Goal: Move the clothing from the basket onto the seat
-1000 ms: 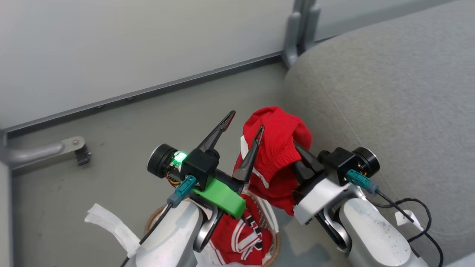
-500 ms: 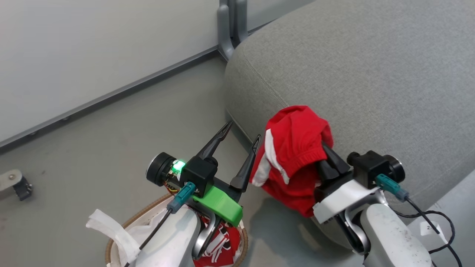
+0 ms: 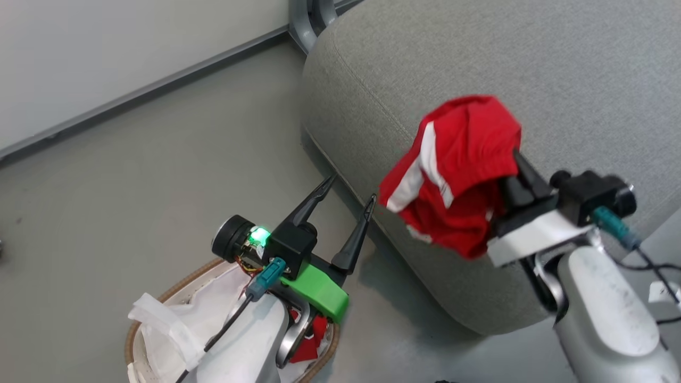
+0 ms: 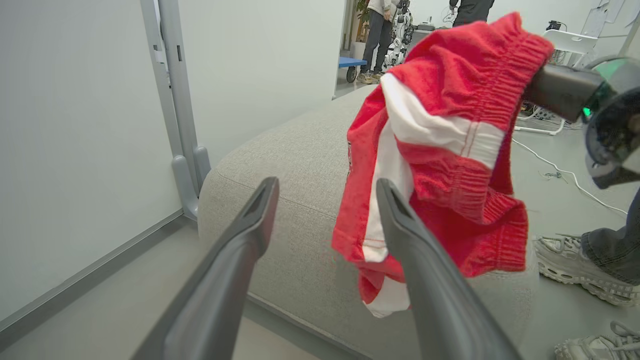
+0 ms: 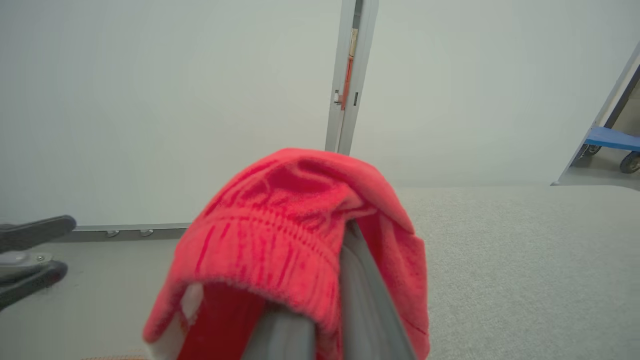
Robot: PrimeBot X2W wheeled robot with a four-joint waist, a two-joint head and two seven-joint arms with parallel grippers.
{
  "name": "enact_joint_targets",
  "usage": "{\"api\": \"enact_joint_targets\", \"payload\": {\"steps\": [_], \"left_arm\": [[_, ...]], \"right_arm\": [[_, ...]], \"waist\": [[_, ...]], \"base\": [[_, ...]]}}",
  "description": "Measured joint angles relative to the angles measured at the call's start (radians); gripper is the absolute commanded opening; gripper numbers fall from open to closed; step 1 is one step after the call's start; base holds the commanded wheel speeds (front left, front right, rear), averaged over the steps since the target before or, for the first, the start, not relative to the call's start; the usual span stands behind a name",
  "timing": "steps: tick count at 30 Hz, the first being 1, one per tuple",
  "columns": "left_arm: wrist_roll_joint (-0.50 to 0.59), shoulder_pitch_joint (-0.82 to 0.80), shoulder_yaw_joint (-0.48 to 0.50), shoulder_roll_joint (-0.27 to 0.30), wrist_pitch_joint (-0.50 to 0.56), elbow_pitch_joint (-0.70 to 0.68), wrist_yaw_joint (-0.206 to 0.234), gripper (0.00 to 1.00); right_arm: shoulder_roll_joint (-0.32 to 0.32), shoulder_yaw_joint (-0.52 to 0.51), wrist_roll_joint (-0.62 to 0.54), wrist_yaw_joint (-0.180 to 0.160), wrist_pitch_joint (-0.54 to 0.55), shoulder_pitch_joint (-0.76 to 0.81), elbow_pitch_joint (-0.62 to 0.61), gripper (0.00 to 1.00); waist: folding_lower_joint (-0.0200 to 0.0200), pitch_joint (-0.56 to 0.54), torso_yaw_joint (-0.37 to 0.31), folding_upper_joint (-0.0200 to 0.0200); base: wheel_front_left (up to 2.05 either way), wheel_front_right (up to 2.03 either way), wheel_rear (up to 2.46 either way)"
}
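My right fingers (image 3: 524, 173) clench one pair of red shorts (image 3: 457, 159), draped over them above the seat's (image 3: 532, 64) near edge but not yet laid down, while my left fingers (image 3: 355, 236) stand spread and empty, a red jersey (image 3: 308, 346) lying below them in the basket (image 3: 183, 277).

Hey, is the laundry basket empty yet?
Not empty: a red garment shows inside the basket, beside its white liner, partly hidden behind the left forearm.

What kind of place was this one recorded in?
Probably a robotics lab staged as a living room: a grey sofa seat stands beside white partition panels on metal feet, with what looks like another robot and floor cables beyond.
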Motion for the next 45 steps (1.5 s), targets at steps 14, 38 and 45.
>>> {"api": "enact_joint_targets", "payload": {"steps": [14, 38, 45], "left_arm": [[0.083, -0.057, 0.045, 0.036, 0.000, 0.001, -0.003, 1.00], [0.108, -0.189, 0.009, 0.120, 0.000, -0.039, -0.004, 1.00], [0.108, -0.198, 0.004, 0.133, 0.000, -0.039, -0.004, 1.00]], "right_arm": [[-0.122, -0.151, -0.044, 0.000, 0.000, -0.315, 0.098, 0.00], [-0.288, -0.467, -0.177, 0.000, 0.000, -0.674, 0.347, 0.00], [-0.255, -0.560, -0.213, 0.000, 0.000, -0.662, 0.416, 0.00]], "waist": [[0.0000, 0.164, 0.026, 0.0000], [0.0002, 0.513, 0.167, 0.0000], [0.0002, 0.581, 0.200, 0.0000]], "base": [[0.00, 0.00, 0.00], [0.00, 0.00, 0.00], [0.00, 0.00, 0.00]]}}
